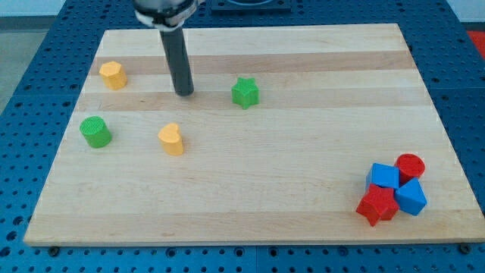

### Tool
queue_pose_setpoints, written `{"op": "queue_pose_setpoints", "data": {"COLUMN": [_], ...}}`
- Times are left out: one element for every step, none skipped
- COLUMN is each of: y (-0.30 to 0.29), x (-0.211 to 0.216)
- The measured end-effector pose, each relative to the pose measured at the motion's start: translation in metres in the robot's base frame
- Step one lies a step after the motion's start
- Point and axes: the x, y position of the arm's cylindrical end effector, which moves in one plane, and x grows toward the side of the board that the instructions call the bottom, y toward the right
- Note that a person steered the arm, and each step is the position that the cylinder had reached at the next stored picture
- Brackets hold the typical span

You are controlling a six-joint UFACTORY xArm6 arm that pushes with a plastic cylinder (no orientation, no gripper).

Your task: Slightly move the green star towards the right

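The green star (pixel 245 92) lies on the wooden board (pixel 250 197) in its upper middle. My tip (pixel 184 93) is the lower end of the dark rod coming down from the view's top. It rests on the board to the left of the green star, apart from it by a clear gap. It touches no block.
A yellow block (pixel 113 75) lies at the upper left. A green cylinder (pixel 95 132) and a yellow heart-like block (pixel 172 139) lie at the left. At the lower right two blue blocks (pixel 384 176) (pixel 411 197), a red cylinder (pixel 411 165) and a red star (pixel 377 205) cluster together.
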Motion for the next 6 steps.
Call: {"op": "queue_pose_setpoints", "data": {"y": [0.056, 0.156, 0.242, 0.222, 0.152, 0.132], "x": [0.011, -0.039, -0.074, -0.068, -0.059, -0.035]}}
